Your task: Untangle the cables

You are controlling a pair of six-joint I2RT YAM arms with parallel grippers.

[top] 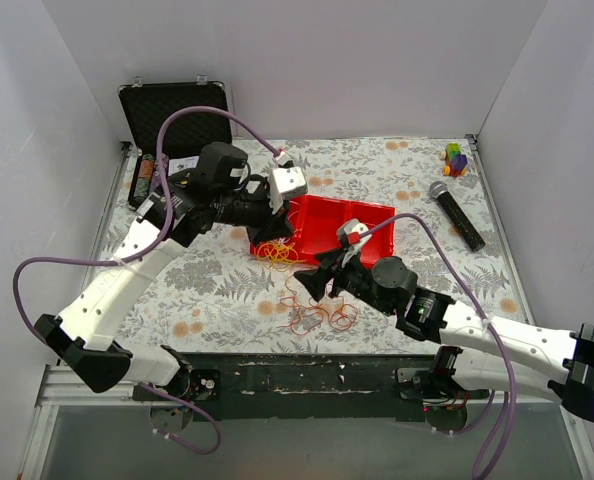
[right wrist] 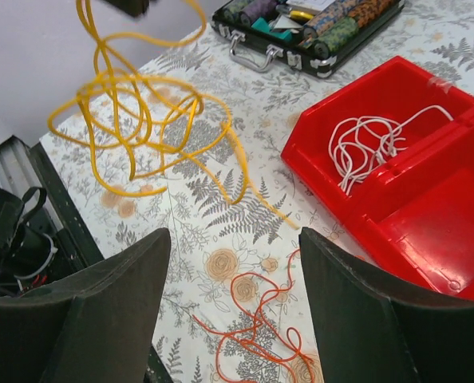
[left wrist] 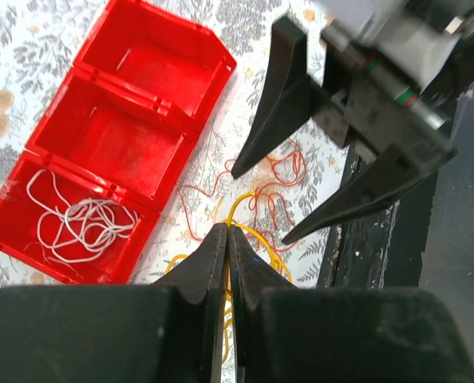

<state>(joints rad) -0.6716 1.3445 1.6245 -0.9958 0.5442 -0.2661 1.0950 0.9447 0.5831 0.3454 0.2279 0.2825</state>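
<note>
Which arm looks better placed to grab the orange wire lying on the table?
Probably the right. The right gripper is open high above the orange wire, while the left gripper is shut on the yellow wire, holding it up in the air.

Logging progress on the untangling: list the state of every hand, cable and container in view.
Left hand: shut on yellow cable, raised.
Right hand: open, above orange cable.
Yellow cable: hanging in loops from left hand.
Orange cable: loose on table.
White cable: coiled in end compartment of red tray.
Red tray: other two compartments empty.
Case: open.
</note>
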